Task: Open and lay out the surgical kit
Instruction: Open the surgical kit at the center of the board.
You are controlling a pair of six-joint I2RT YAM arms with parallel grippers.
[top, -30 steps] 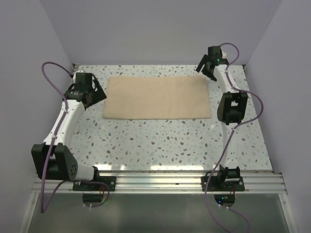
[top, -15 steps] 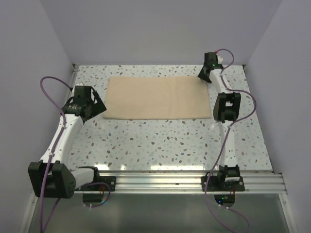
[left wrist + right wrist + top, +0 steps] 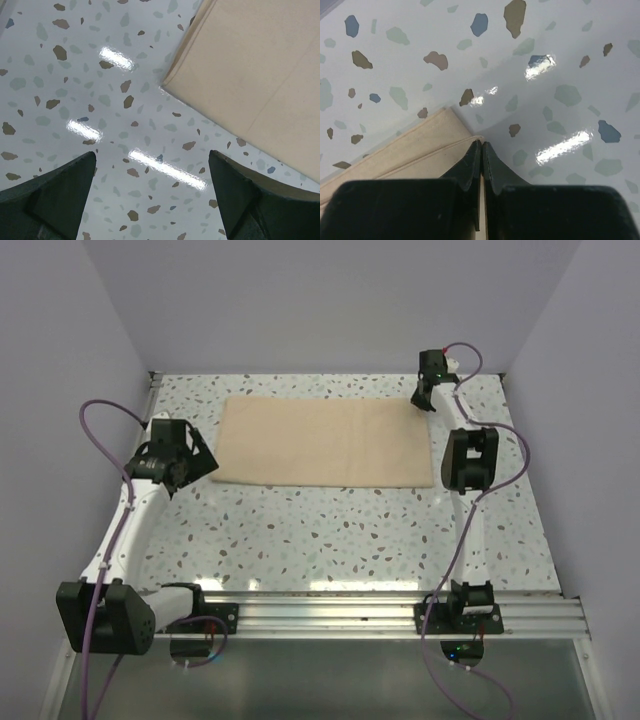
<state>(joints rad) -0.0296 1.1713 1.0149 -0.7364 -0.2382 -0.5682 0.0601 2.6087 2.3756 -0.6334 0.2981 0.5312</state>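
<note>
The surgical kit [image 3: 325, 440] is a flat folded tan cloth wrap lying across the far half of the table. My right gripper [image 3: 428, 400] is down at its far right corner. In the right wrist view the right gripper [image 3: 481, 145] is shut, with the top layer of the cloth [image 3: 420, 145] running in between the fingertips. My left gripper [image 3: 195, 460] hovers just off the near left corner. In the left wrist view the left gripper [image 3: 152, 160] is open with only table between its fingers, and the cloth corner [image 3: 250, 75] lies ahead to the right.
The speckled terrazzo table [image 3: 330, 530] is boxed in by lavender walls at the back and on both sides. A metal rail [image 3: 330, 605] with both arm bases runs along the near edge. Purple cables loop off each arm.
My right gripper came down onto the far right corner of the cloth and closed on it. My left arm drew back slightly towards the near left corner, still open.
</note>
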